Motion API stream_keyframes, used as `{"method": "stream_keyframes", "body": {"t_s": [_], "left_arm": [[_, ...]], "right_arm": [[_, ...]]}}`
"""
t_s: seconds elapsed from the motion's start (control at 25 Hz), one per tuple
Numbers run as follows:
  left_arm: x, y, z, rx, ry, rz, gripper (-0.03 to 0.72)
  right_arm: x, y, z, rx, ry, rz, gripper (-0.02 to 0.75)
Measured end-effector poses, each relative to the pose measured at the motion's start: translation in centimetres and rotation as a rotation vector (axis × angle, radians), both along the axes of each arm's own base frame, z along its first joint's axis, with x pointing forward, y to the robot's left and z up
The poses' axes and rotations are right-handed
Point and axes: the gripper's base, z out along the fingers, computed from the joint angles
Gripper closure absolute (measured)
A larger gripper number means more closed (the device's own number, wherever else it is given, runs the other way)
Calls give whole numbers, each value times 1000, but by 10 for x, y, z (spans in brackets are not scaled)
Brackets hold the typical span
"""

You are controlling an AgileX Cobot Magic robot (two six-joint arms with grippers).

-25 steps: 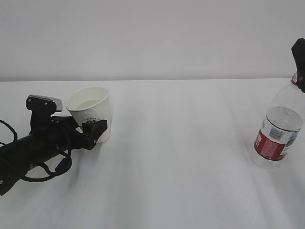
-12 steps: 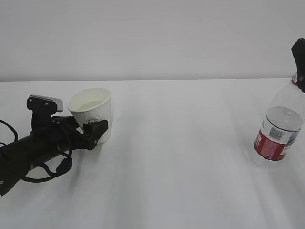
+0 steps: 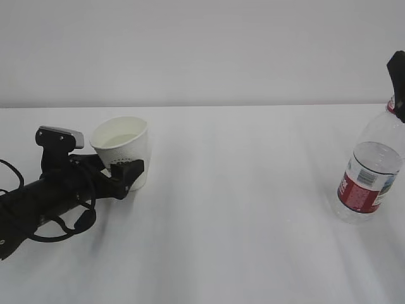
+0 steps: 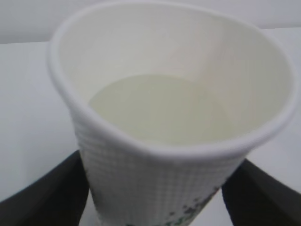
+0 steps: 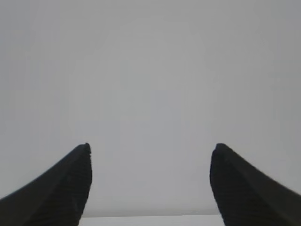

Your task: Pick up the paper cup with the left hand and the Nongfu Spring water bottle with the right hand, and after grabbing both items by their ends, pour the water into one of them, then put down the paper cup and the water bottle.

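The paper cup [image 3: 124, 155] is at the left of the table, leaning slightly toward the arm, with water [image 4: 160, 110] in its lower part. My left gripper [image 3: 120, 172] lies low over the table, its black fingers [image 4: 51, 197] open around the cup; the cup's dimpled wall [image 4: 150, 188] fills the left wrist view. The Nongfu Spring water bottle [image 3: 370, 171] stands upright at the right, partly filled, capped. My right gripper [image 5: 150, 148] is open with nothing between its fingers; a black part of it [image 3: 397, 76] shows just above the bottle's neck.
The white table [image 3: 253, 209] runs back to a plain grey wall [image 3: 202, 50]. The left arm's black cables [image 3: 57, 225] loop over the table at the front left. The right wrist view takes in only the wall and a strip of table.
The left gripper and the cup have not moved. The bottle and the right gripper have not moved.
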Motion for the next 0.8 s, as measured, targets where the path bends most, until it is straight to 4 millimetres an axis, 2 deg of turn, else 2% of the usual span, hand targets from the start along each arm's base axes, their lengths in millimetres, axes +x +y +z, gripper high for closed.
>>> {"method": "stream_keyframes", "body": {"t_s": [0.2, 0.8], "left_arm": [[0, 0, 0, 0, 0, 0, 3], [-6, 2, -2, -35, 37, 19, -3]], "right_arm": [[0, 0, 0, 0, 0, 0, 147], [0, 0, 0, 0, 0, 0, 148]]}}
